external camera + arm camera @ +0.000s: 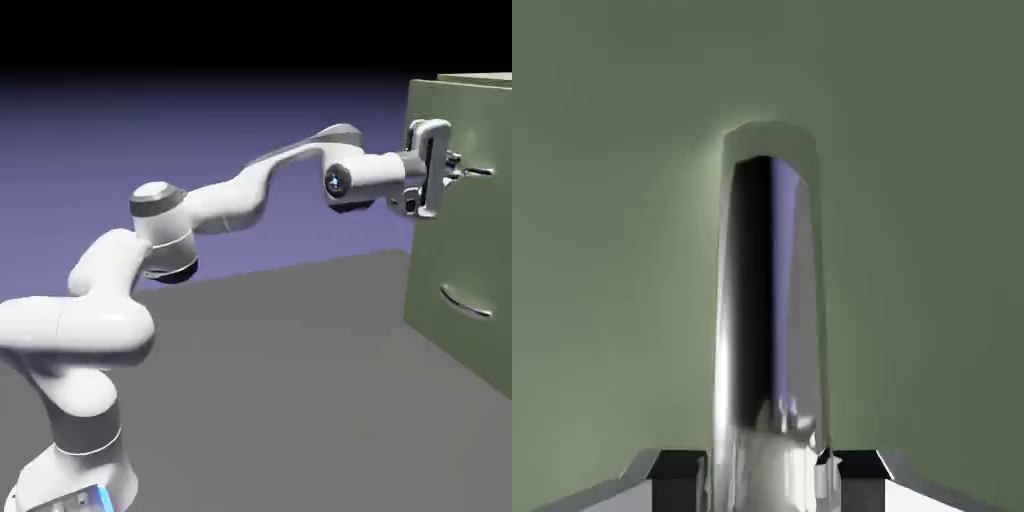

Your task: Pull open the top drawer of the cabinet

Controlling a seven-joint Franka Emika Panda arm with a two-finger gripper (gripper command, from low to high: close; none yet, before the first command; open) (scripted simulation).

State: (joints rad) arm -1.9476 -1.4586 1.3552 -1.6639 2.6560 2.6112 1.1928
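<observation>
- Exterior view: the white arm (200, 215) rises from the lower left, bends through its elbow and stretches level toward the olive-green cabinet (445, 270) at the right edge.
- The gripper (455, 170) sits right against the upper part of the cabinet's front, its fingers pointing into the face where the top drawer (470, 130) is.
- A thin silver handle (478, 172) pokes out to the right just beyond the fingertips, so the claw is at that handle; from here the gap between the fingers is too small to judge.
- The top drawer's front looks flush with the rest of the cabinet face, not pulled out.
- Lower down, the second drawer's curved silver handle (466, 302) lies well apart from the hand, untouched.
- The grey table (280, 400) spreads under the arm.
- Hand view: olive-green drawer front (612, 200) fills the picture.
- The shiny silver handle (770, 300) runs up the middle from the bottom edge, reflecting dark and violet streaks.
- The two grey fingertips (677, 468) sit tight on either side of it at the bottom, pinching the handle between them.
</observation>
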